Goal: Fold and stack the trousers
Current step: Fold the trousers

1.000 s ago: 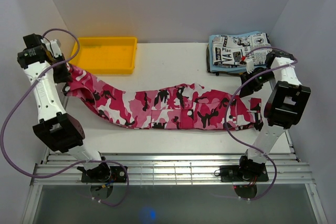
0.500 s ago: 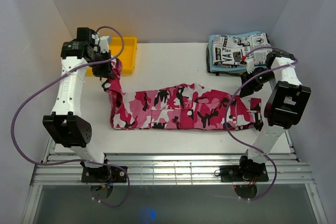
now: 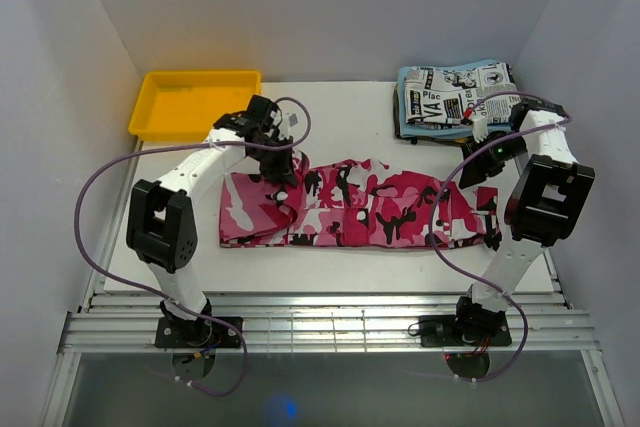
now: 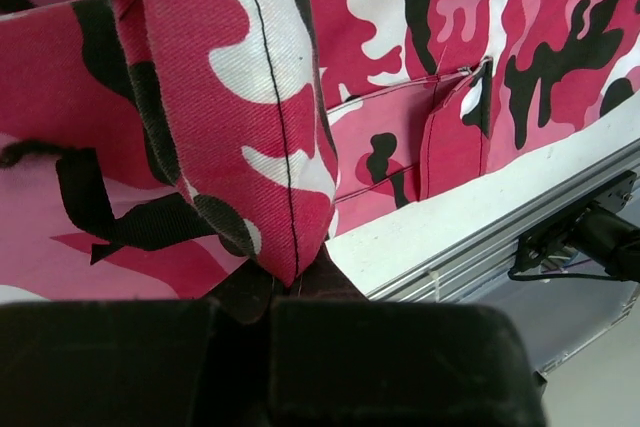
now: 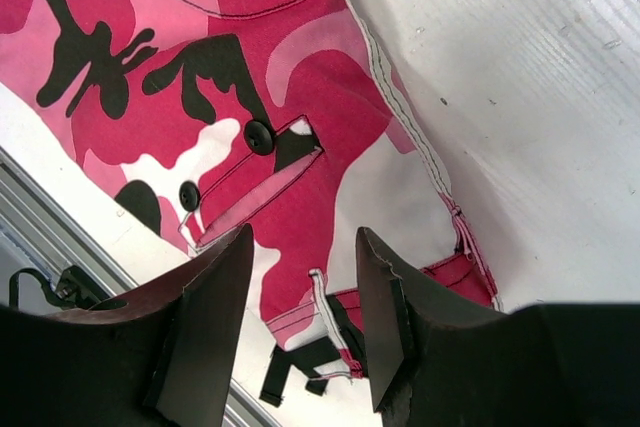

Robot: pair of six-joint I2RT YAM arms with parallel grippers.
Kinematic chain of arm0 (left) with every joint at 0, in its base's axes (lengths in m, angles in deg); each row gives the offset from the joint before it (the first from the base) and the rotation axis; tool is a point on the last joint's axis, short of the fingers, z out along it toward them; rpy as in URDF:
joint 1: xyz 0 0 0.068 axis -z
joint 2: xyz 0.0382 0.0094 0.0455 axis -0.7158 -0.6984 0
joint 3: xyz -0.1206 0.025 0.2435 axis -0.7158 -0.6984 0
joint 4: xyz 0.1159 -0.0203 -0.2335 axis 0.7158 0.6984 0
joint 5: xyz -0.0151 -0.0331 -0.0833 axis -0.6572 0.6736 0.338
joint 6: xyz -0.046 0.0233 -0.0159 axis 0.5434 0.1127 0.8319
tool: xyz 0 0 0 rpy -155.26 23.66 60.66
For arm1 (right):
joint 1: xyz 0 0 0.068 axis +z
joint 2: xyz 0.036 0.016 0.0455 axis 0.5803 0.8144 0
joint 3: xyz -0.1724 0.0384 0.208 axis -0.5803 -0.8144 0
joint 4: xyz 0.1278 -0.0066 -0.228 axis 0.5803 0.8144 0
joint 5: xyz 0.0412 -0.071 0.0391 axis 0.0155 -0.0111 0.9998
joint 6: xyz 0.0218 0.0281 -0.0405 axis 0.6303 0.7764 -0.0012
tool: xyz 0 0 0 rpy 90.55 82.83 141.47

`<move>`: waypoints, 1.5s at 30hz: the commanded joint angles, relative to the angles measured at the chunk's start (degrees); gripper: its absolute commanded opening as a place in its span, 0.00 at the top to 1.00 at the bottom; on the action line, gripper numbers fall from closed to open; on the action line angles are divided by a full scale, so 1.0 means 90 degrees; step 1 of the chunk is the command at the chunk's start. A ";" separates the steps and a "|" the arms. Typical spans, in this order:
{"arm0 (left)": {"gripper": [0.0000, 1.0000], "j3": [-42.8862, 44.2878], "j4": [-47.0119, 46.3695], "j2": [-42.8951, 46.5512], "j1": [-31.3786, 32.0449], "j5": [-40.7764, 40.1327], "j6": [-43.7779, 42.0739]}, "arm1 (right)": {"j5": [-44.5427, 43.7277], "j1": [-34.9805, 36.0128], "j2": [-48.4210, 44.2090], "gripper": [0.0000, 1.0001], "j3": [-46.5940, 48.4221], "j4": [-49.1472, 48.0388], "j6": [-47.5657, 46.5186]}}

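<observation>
**Trousers: Left End Doubled Over**

The trousers (image 3: 370, 207) lie lengthwise on the white surface (image 3: 330, 107), with the left part folded onto itself. My left end effector (image 3: 284, 169) is clamped tight on a fold of the cloth. My right end effector (image 5: 303, 237) hangs over the buttoned right end, fingers parted and empty.

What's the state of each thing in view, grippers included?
trousers: laid along the table, left end doubled over towards the middle, fold not yet released.
left gripper: shut on the trousers' folded end.
right gripper: open, empty, over the trousers' right end.
yellow tray: upright, nothing visible inside.
newspaper-print garment: folded, lying on the light blue cloth.
light blue cloth: flat under that garment.
</observation>
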 commanded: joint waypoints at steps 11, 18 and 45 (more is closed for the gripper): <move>1.00 -0.0273 -0.1518 -0.0583 0.0939 -0.0410 0.1285 | 0.0073 -0.0030 -0.0194 0.49 -0.0129 0.0099 -0.0060; 0.86 -0.0214 -0.1577 -0.0847 0.1193 -0.0460 0.1335 | 0.0063 -0.0040 -0.0204 0.49 -0.0188 0.0079 -0.0069; 0.04 -0.1677 -0.0015 0.1623 -0.2682 -0.0058 -0.1613 | 0.2017 0.2546 -0.0644 0.32 -0.1075 -0.3169 0.4547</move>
